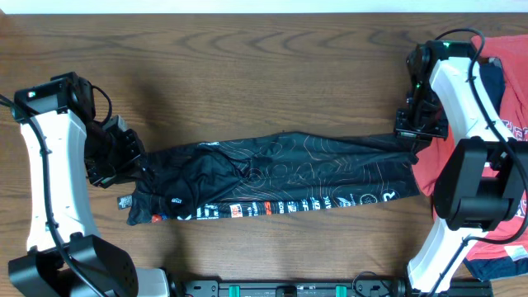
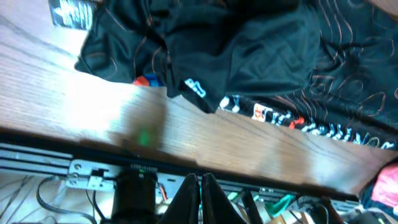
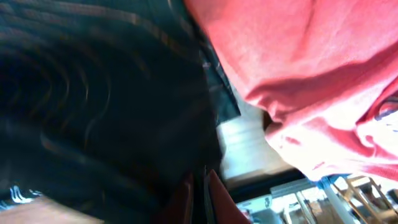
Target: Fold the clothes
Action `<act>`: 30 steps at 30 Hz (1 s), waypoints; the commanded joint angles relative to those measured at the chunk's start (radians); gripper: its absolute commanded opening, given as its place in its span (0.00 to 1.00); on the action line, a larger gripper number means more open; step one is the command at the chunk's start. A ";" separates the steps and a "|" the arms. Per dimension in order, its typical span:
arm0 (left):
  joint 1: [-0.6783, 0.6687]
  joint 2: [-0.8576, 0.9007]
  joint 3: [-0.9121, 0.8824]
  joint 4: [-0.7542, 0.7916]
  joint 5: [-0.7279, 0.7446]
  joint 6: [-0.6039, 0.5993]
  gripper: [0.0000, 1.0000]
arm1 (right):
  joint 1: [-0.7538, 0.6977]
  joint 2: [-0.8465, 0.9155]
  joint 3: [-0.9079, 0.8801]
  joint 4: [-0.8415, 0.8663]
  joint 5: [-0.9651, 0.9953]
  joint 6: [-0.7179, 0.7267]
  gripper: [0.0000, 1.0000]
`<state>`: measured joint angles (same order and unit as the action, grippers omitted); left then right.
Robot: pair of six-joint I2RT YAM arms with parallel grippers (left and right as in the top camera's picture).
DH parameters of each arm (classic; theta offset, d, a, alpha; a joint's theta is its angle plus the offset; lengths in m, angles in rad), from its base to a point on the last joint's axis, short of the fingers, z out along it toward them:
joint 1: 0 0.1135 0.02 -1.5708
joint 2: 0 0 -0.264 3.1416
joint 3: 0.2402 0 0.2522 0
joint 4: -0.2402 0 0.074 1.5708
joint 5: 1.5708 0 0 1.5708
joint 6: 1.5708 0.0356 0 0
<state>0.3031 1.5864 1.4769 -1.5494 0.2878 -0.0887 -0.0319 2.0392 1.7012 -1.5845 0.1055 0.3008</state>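
The black jersey (image 1: 280, 177) with orange contour lines lies folded into a long strip across the middle of the table, its white lettering along the near edge. My left gripper (image 1: 134, 162) is at its left end. In the left wrist view the left gripper's fingers (image 2: 200, 185) are shut with nothing between them, and the jersey (image 2: 249, 43) lies beyond. My right gripper (image 1: 411, 132) is at the strip's far right corner. In the blurred right wrist view its fingers (image 3: 200, 183) are closed amid black jersey cloth (image 3: 93, 112).
A red T-shirt (image 1: 505, 124) and a navy one (image 1: 492, 74) lie heaped at the right edge under the right arm; the red one also shows in the right wrist view (image 3: 298, 68). A metal rail (image 2: 93, 168) runs along the wooden table's (image 1: 247, 74) front edge.
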 commanded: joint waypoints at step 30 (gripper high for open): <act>-0.220 -0.010 -0.178 0.359 -0.009 -0.055 0.16 | -0.024 -0.006 -0.302 0.352 0.000 -0.138 0.52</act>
<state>0.0998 1.5860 1.3357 -1.2152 0.2844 -0.1375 -0.0330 2.0392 1.4261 -1.2804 0.1089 0.1925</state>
